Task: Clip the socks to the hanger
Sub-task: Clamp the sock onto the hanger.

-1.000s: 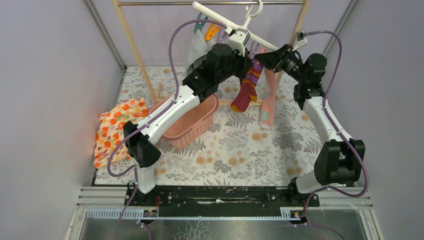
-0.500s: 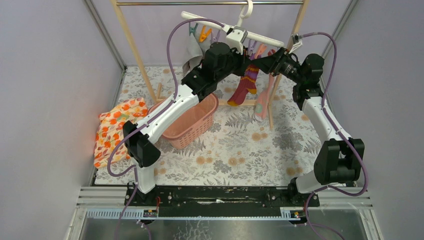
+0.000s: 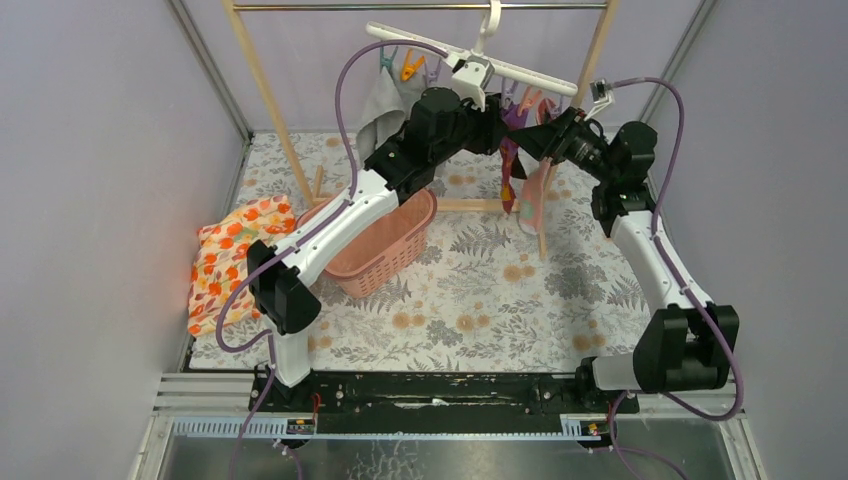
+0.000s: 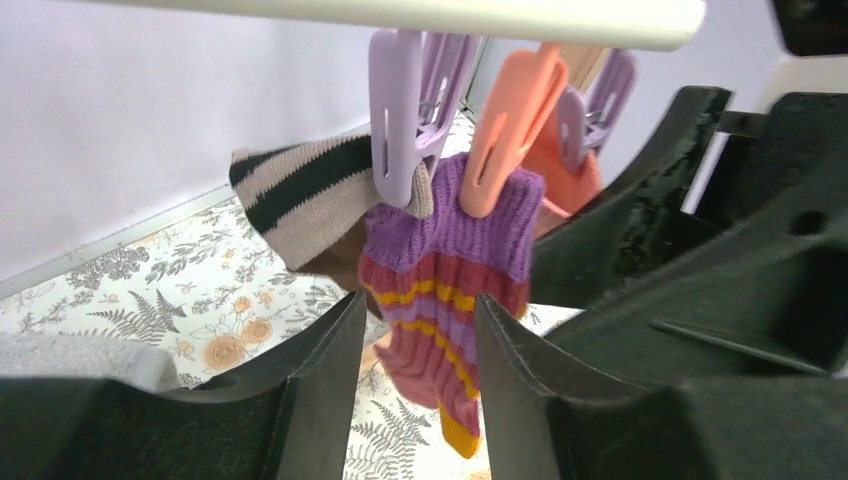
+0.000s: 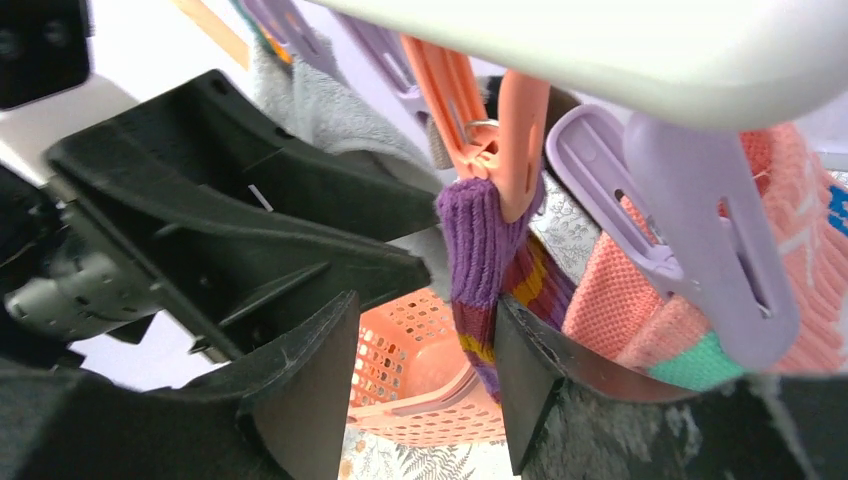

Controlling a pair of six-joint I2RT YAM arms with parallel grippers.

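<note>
Purple sock (image 4: pixel 445 260), banded in dark red and orange, hangs by its cuff from an orange clip (image 4: pixel 505 130) under the white bar of the hanger (image 4: pixel 400 15). It lies just beyond the tips of both sets of jaws, which face each other from either side of it.

Far left of the jaws, an orange-printed cloth (image 3: pixel 230 255) lies at the edge of the floral desk (image 3: pixel 470 300). Nearer, below the left arm, stands a pink basket (image 3: pixel 385 250).

Left gripper (image 4: pixel 418 310): raised to the hanger, jaws apart, clamped on nothing. In the left wrist view the purple sock hangs in line with the gap between them, beyond the tips and apart from both. Left of that gap, a beige sock with black stripes (image 4: pixel 300 195) is held by a purple clip (image 4: pixel 400 110) just beside the orange one.

Above both sets of jaws the hanger runs aslant across the top view, its hook at the top rail of the wooden rack (image 3: pixel 265 90).

Right gripper (image 5: pixel 425 310): jaws likewise apart and empty. In the right wrist view the sock's cuff hangs above the gap, closer to the right-hand finger; whether it touches cannot be told. Right of these jaws in that view, a pink sock (image 5: pixel 640 290) hangs from a second purple clip (image 5: pixel 690 220).
</note>
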